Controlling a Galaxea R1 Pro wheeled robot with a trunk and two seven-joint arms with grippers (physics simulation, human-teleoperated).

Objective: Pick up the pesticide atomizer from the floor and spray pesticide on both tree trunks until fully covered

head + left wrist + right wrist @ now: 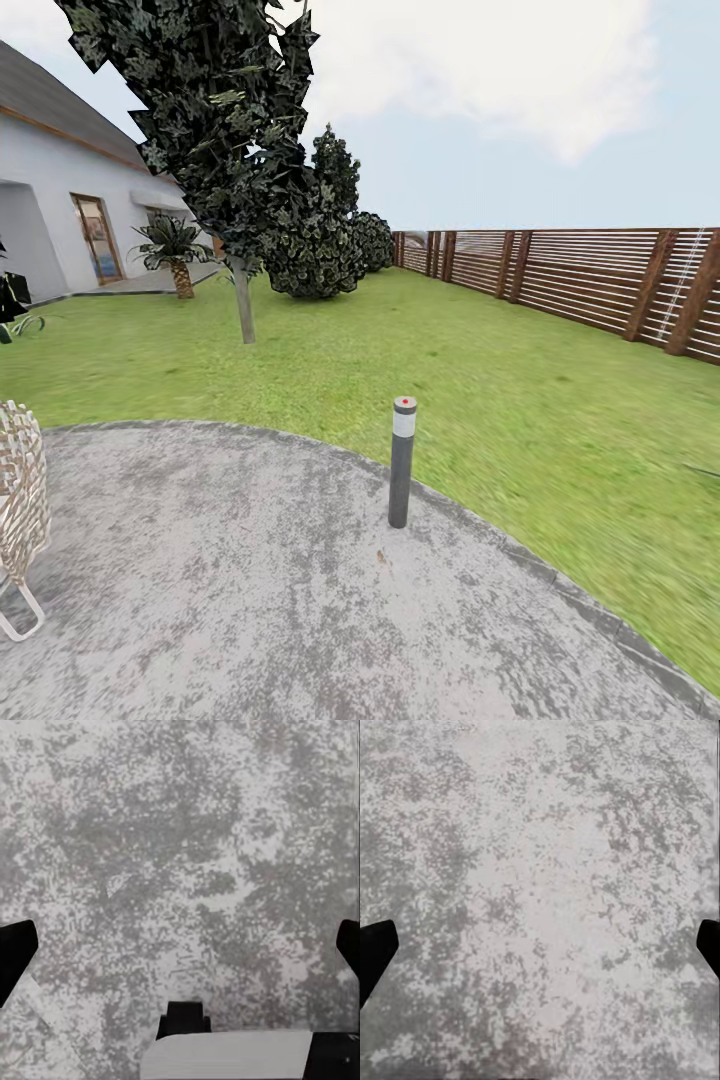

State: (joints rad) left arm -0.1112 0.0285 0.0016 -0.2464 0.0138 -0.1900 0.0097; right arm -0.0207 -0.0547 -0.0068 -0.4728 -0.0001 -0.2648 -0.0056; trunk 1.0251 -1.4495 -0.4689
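paving under the arms: mottled grey concrete pad (230,600), round-edged, seen close beneath both wrist cameras.
left gripper (180,945): fingers (15,952) spread wide at the two sides of the left wrist view, released, nothing between them; bare paving below.
right gripper (540,945): fingers (375,949) likewise spread apart and empty, hanging over bare paving.
woven chair (20,500): pale wicker seat on a white frame, at the left edge of the pad, near the robot.
bollard light (402,460): dark grey post with a white band and red cap, upright near the pad's rim, just inside the stone edging.
lawn (480,370): the garden grass begins at the pad's rim and runs to the fence; a thin dark object shows on it at the right edge of the head view.
dark bushy tree (240,150): thin stem, dense dark foliage, left of centre on the grass; judged not a spray target.
palm plant (175,250): small, near the house wall.
white house (60,190): left background, door visible.
wooden fence (590,280): brown horizontal slats, right background.
pesticide atomizer: location cannot be told from these views.
thick pale trunks: likewise not identifiable.
task progress: judged at the start; nothing picked up, no spraying done.
remaining: locate the atomizer, grasp it, reach each tree, cover both trunks.
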